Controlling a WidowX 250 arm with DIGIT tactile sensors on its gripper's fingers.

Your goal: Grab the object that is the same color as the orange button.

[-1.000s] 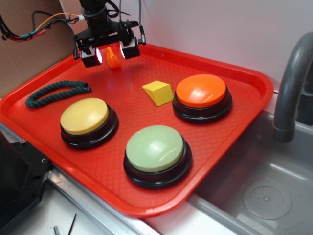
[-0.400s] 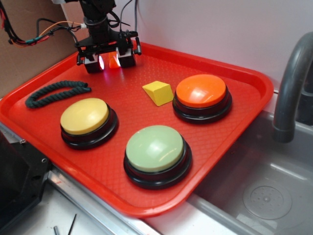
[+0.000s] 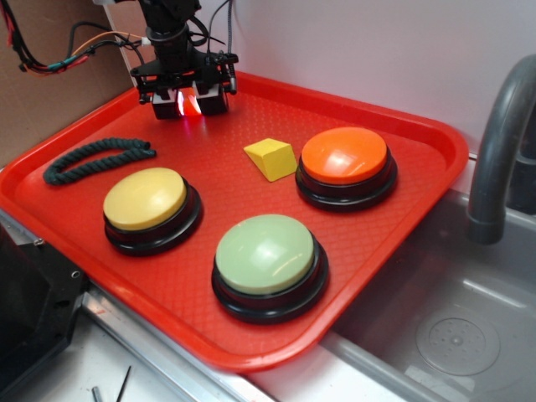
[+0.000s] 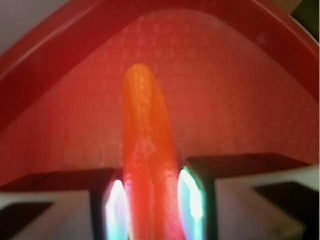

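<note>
The gripper is seen low at the back left of the red tray. The small orange wedge piece is squeezed between both fingers, w/ pads touching each side. The orange button is sat well apart, right of the yellow block.

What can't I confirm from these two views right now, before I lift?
- Orange piece, wrist view: blurred and cut off by the bottom edge; its lower end is unseen.
- Same piece, exterior view: only a sliver shows, since the gripper covers the rest.
- Pad contact: the fingers flank it closely, but glare and blur hide whether they touch.
- Whether the piece sits on the tray: cannot tell.
</note>
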